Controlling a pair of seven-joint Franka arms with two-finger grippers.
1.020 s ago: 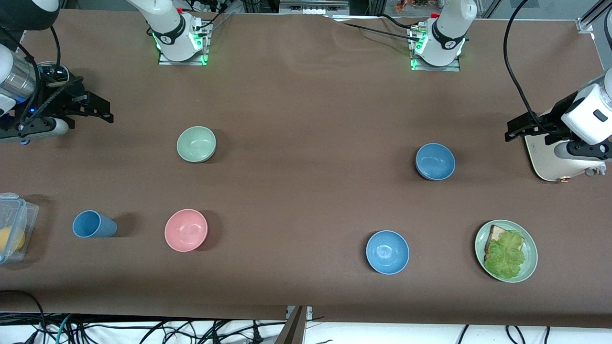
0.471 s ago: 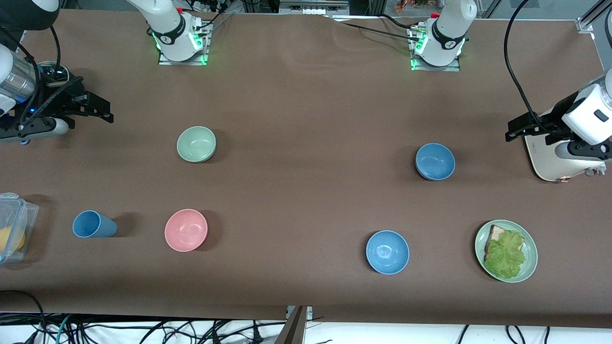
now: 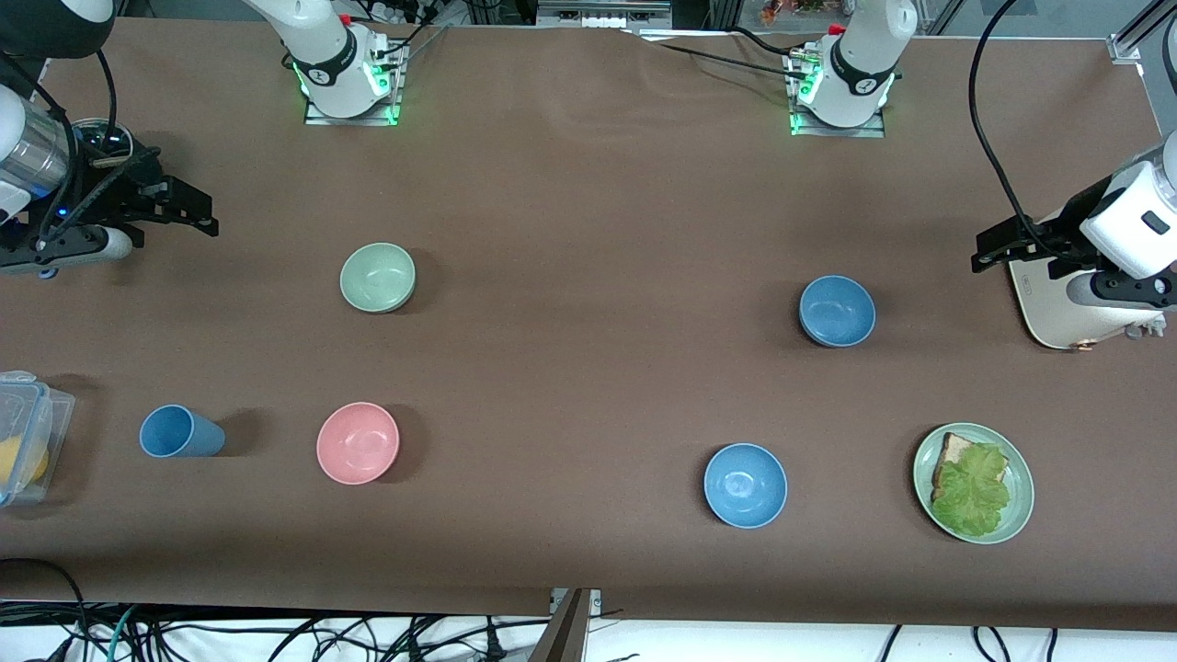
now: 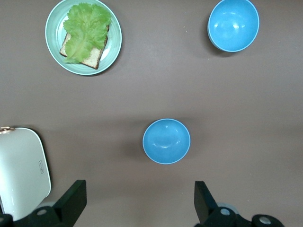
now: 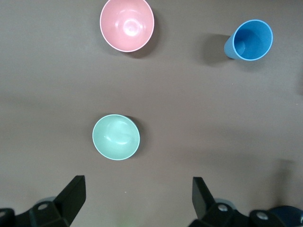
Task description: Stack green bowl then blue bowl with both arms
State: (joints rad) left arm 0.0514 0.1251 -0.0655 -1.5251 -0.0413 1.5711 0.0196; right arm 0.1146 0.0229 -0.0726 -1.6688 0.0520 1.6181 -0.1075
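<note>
No stacking has begun; both bowls sit untouched. The green bowl (image 3: 377,277) rests on the surface (image 3: 588,386) toward the right arm's end, the blue bowl (image 3: 837,311) toward the left arm's end, well apart. The right hand (image 3: 188,210) and the left hand (image 3: 991,248) hang at the surface's ends, both spread wide and empty.

Judged next: the right hand must descend onto the green bowl's rim.

Nearby: pink bowl (image 3: 358,442) and blue cup (image 3: 179,432), nearer the camera than the green bowl; brighter blue bowl (image 3: 745,485); plate (image 3: 1019,478) with lettuce and bread. Nothing obstructs either approach.
</note>
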